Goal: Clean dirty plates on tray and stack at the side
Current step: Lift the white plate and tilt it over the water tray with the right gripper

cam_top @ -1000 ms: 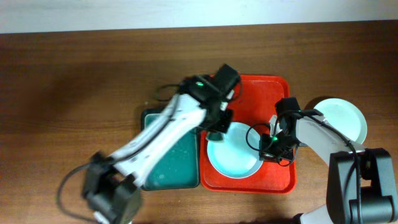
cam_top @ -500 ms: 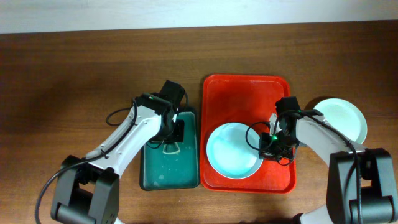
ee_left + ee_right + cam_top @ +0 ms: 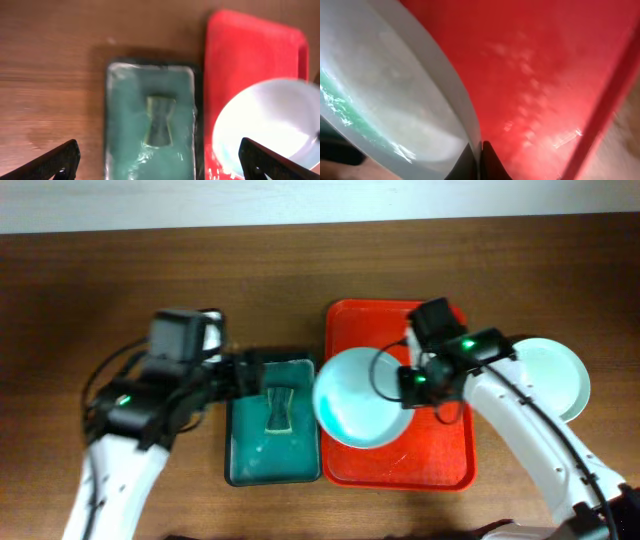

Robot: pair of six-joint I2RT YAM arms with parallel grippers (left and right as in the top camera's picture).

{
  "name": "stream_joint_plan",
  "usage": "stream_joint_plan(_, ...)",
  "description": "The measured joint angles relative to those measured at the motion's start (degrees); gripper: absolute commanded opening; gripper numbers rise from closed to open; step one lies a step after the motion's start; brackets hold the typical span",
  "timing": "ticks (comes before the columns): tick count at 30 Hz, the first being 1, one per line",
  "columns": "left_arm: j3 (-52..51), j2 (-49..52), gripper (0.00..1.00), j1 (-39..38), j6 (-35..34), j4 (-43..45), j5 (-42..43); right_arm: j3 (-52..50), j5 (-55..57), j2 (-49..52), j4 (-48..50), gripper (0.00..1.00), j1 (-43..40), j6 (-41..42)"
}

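One pale round plate (image 3: 355, 410) is left, rim pinched by the right gripper (image 3: 406, 384) above the red plastic tray (image 3: 440, 462), a pale plate stack (image 3: 555, 370) is parked right of it, left gripper (image 3: 160, 162) spread wide.

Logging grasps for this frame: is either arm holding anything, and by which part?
The right gripper holds the pale blue-white round shallow plate by its rim, jaws shut on the edge. The left gripper is open and empty.
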Motion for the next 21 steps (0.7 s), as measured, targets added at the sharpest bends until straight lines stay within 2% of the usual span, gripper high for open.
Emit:
stream_joint_plan(4,0.20,-5.42,1.00,4.33,0.00,-3.43,-0.07,0.98,3.13,0.37,13.64,0.04,13.55,1.42)
stream_joint_plan(6,0.20,-5.42,0.99,4.35,0.00,-4.98,-0.07,1.09,9.68,1.88,16.41,0.04,19.06,3.67)
stream_joint_plan(13,0.22,-5.42,0.99,4.33,0.00,-6.91,-0.07,5.27,38.86,2.51,16.00,0.04,35.10,6.45)
stream_joint_plan(21,0.22,-5.42,1.00,4.33,0.00,-7.04,-0.07,5.27,57.64,2.51,13.88,0.04,42.29,6.45)
